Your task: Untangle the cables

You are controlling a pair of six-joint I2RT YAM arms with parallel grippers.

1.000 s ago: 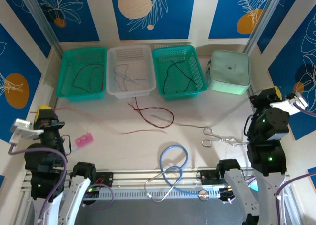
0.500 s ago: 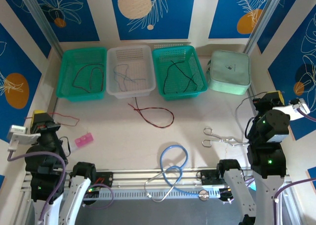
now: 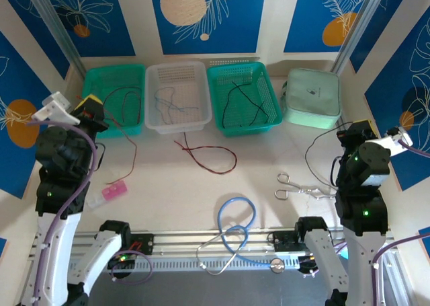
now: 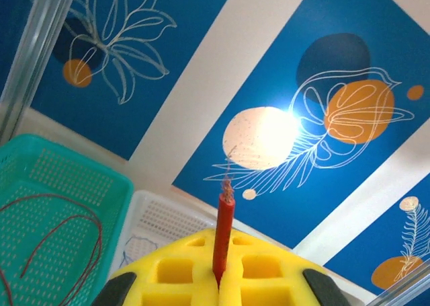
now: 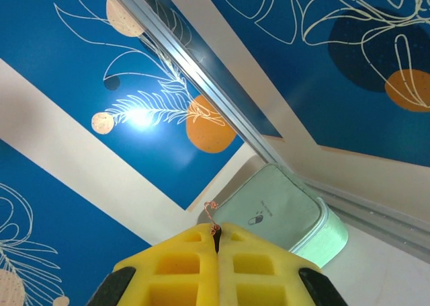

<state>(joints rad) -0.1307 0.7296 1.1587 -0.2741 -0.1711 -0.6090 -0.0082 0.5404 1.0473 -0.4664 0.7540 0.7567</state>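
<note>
Left end effector (image 3: 91,107) with red cable (image 3: 135,155), now high beside the left teal basket (image 3: 114,68).

red cable (image 4: 224,233) mostly hidden, teal basket (image 4: 41,166) cropped

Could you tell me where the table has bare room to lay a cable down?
Bare: between the pink block and blue tube loop; also between the red-black cable and mint case. Crowded: around the forceps and that loop.
</note>
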